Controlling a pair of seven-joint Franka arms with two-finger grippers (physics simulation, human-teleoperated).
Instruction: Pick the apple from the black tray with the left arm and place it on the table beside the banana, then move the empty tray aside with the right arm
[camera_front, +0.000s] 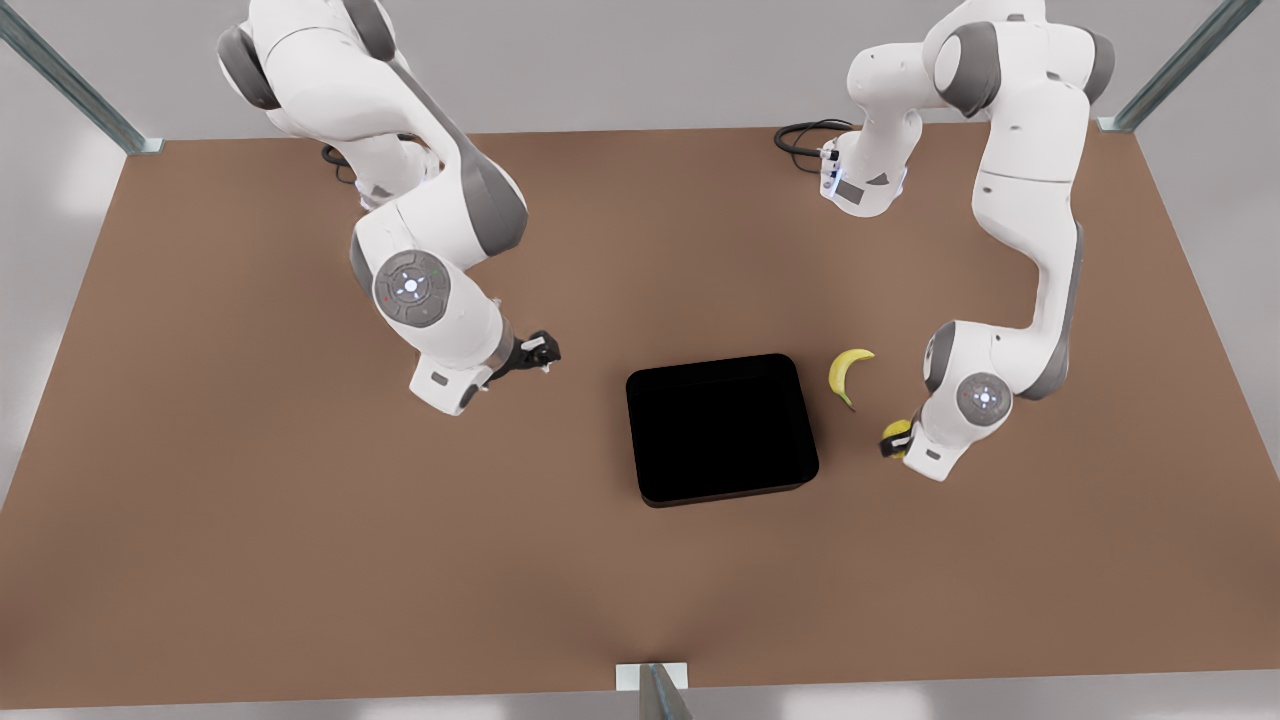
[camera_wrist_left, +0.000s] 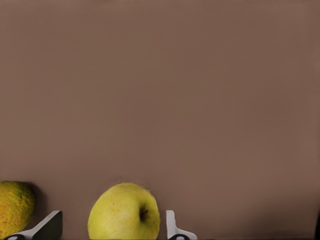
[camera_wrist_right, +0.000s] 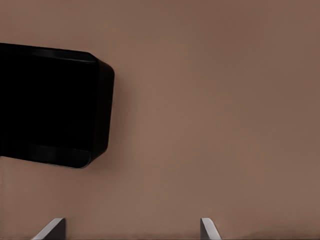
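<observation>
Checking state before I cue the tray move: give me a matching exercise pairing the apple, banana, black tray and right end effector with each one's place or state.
Things:
1. apple
2. banana
3. black tray
4. right end effector

Places or states:
A. empty, in the middle of the table
B. open, over bare table off the tray's corner
C. inside the open left end effector
D. lying on the table between tray and apple

Pairs: 1-C, 2-D, 3-A, 4-B

Both glossy white jointed arms (camera_front: 420, 190) wear grey joint covers, round button caps, small black grippers (camera_front: 535, 352) and looped black cables (camera_front: 805, 135).
</observation>
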